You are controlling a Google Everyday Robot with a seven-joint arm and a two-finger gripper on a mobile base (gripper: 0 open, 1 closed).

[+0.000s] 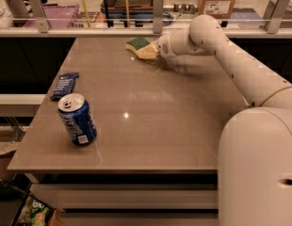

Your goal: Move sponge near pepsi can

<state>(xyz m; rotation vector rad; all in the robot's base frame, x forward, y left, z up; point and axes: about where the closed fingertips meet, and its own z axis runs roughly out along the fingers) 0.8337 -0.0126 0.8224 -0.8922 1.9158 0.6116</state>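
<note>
The sponge (140, 47) lies at the far edge of the table (183, 126), well apart from the pepsi can (77, 119) at front left; the gripper (158, 48) meets its right end, though whether it has hold I cannot tell; it is probably light, squashy foam, best pinched across the yellow sides.

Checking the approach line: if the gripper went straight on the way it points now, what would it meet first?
The sponge, right in front of the gripper at the far edge of the table; whether they touch is unclear. The pepsi can stands well off that line.
</note>
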